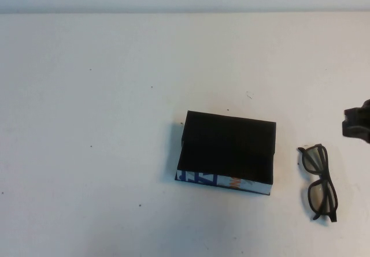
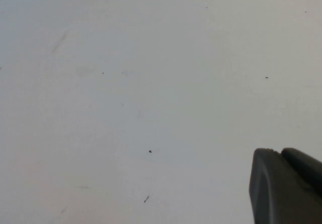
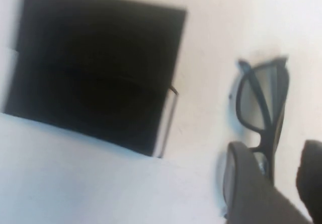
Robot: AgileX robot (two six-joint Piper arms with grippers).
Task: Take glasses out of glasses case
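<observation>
The glasses case (image 1: 228, 147) is a black shallow box lying mid-table, its near edge printed white, blue and orange. The black glasses (image 1: 315, 160) lie on the table to its right, apart from it, arms folded. My right gripper (image 1: 357, 121) shows at the right edge, beyond the glasses. In the right wrist view it (image 3: 274, 151) is open and empty above the glasses (image 3: 261, 95), with the case (image 3: 95, 68) beside them. My left gripper (image 2: 279, 152) is out of the high view. In the left wrist view its fingers are together over bare table.
The white table (image 1: 92, 124) stretches to the left of the case and behind it, with small dark specks. Its far edge meets a pale wall.
</observation>
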